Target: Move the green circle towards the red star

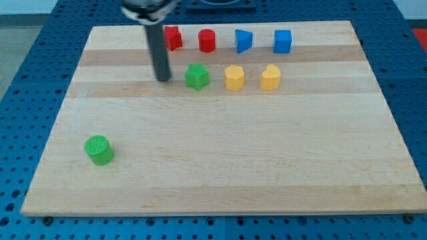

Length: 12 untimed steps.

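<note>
The green circle (99, 149) is a round green block at the view's lower left of the wooden board (220, 167). The red star (173, 37) sits near the view's top edge, partly behind my rod. My tip (163, 79) rests on the board just left of the green star (197, 77) and below the red star. The tip is far up and to the right of the green circle, not touching it.
A red cylinder (207, 41), a blue wedge-like block (243, 41) and a blue cube-like block (283, 41) line the top row. A yellow hexagon (235, 77) and a yellow heart-like block (270, 77) sit right of the green star.
</note>
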Each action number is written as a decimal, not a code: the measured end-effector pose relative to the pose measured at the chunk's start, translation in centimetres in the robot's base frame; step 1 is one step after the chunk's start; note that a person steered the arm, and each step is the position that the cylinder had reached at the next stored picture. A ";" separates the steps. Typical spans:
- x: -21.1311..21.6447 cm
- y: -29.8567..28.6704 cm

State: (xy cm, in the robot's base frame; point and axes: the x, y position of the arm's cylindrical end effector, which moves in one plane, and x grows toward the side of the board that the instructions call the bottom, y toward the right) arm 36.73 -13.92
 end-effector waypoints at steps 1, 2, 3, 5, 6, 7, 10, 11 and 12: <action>8.2 1.1; 14.2 2.8; 17.4 -2.4; 21.3 -8.6; 17.2 -10.9; 12.5 -10.4; 11.5 -14.1; 17.8 -13.6; 19.0 -4.3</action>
State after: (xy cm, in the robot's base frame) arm 55.69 -18.27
